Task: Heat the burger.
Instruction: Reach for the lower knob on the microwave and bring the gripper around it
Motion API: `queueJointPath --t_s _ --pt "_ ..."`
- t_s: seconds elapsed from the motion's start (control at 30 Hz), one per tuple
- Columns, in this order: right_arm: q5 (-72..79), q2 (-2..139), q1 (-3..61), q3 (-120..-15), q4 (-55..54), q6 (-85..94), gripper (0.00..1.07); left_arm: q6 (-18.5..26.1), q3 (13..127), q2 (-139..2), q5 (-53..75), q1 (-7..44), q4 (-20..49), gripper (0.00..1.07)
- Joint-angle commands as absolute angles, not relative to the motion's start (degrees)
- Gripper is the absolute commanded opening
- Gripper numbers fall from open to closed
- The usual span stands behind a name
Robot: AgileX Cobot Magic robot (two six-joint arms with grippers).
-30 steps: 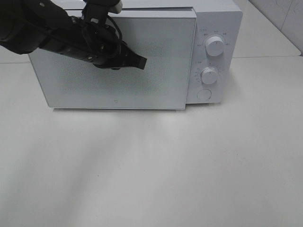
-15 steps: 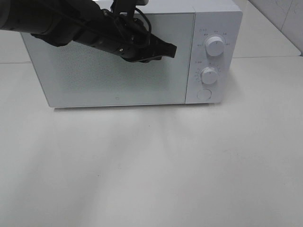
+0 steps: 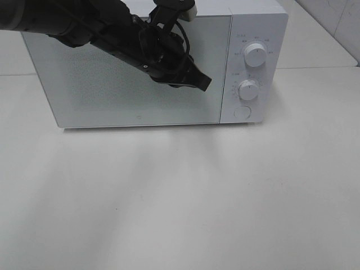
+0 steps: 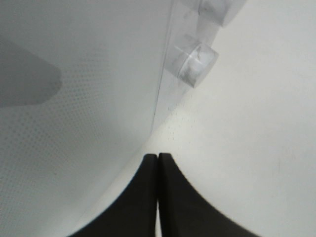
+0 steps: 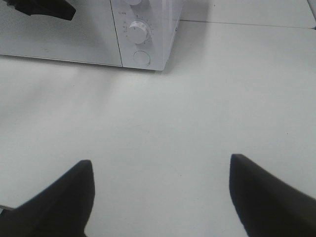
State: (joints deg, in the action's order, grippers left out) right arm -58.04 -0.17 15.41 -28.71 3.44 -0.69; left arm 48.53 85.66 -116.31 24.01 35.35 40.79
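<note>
On the table stands one microwave with two knobs; left fingers pressed together, right fingers wide.

The microwave sits at the table's rear, its door left of the upper knob, lower knob and button; the left pincer hangs before the door.

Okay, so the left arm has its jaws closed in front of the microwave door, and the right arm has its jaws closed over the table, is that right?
Not quite. The right gripper has its jaws wide apart, not closed, as the right wrist view shows. The rest stands: it is over the table, and the left gripper has its jaws closed in front of the microwave door.
</note>
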Motion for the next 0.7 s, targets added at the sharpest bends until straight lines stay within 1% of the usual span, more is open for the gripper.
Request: queueJointPath --t_s 0.03,0.07,0.1,0.13,0.17,0.2,0.23,0.27,0.33,0.37,0.4,0.43,0.47,0.5,0.53,0.57,0.6,0.67,0.7 --pt "-57.2 -1.5 15.2 -28.6 3.6 0.0 0.72 46.5 86.3 -115.1 28.4 34.9 36.2 0.00" --pt "-57.2 -1.5 15.2 -28.6 3.6 0.0 0.72 44.5 86.3 -114.9 30.2 34.9 34.2 0.00" --pt "-57.2 -1.5 15.2 -28.6 3.6 0.0 0.72 44.5 86.3 -114.9 30.2 34.9 34.2 0.00" --pt "-57.2 -1.5 15.2 -28.6 3.6 0.0 0.72 39.8 86.3 -114.2 33.6 34.9 30.9 0.00" --pt "-57.2 -1.5 15.2 -28.6 3.6 0.0 0.72 39.8 86.3 -114.2 33.6 34.9 30.9 0.00" --pt "-57.2 -1.5 15.2 -28.6 3.6 0.0 0.72 35.4 86.3 -113.4 36.7 35.0 27.4 0.00" --pt "-57.2 -1.5 15.2 -28.6 3.6 0.0 0.72 32.8 86.3 -112.9 38.5 35.0 25.5 0.00" --pt "-57.2 -1.5 15.2 -28.6 3.6 0.0 0.72 32.8 86.3 -112.9 38.5 35.0 25.5 0.00" --pt "-57.2 -1.5 15.2 -28.6 3.6 0.0 0.72 23.3 86.3 -110.8 45.7 35.0 18.8 0.00" --pt "-57.2 -1.5 15.2 -28.6 3.6 0.0 0.72 23.3 86.3 -110.8 45.7 35.0 18.8 0.00" --pt "-57.2 -1.5 15.2 -28.6 3.6 0.0 0.72 18.6 86.3 -109.5 49.1 35.0 16.3 0.00" --pt "-57.2 -1.5 15.2 -28.6 3.6 0.0 0.72 18.6 86.3 -109.5 49.1 35.0 16.3 0.00" --pt "-57.2 -1.5 15.2 -28.6 3.6 0.0 0.72 16.5 86.3 -108.8 51.1 35.0 15.3 0.00" --pt "-57.2 -1.5 15.2 -28.6 3.6 0.0 0.72 16.5 86.3 -108.8 51.1 35.0 15.3 0.00" --pt "-57.2 -1.5 15.2 -28.6 3.6 0.0 0.72 13.2 86.3 -107.7 54.5 35.0 13.5 0.00" --pt "-57.2 -1.5 15.2 -28.6 3.6 0.0 0.72 11.7 86.3 -107.1 56.4 35.0 12.4 0.00" --pt "-57.2 -1.5 15.2 -28.6 3.6 0.0 0.72 11.7 86.3 -107.1 56.4 35.0 12.4 0.00" --pt "-57.2 -1.5 15.2 -28.6 3.6 0.0 0.72 7.7 86.3 -105.0 63.6 35.0 10.0 0.00" --pt "-57.2 -1.5 15.2 -28.6 3.6 0.0 0.72 7.7 86.3 -105.0 63.6 35.0 10.0 0.00"
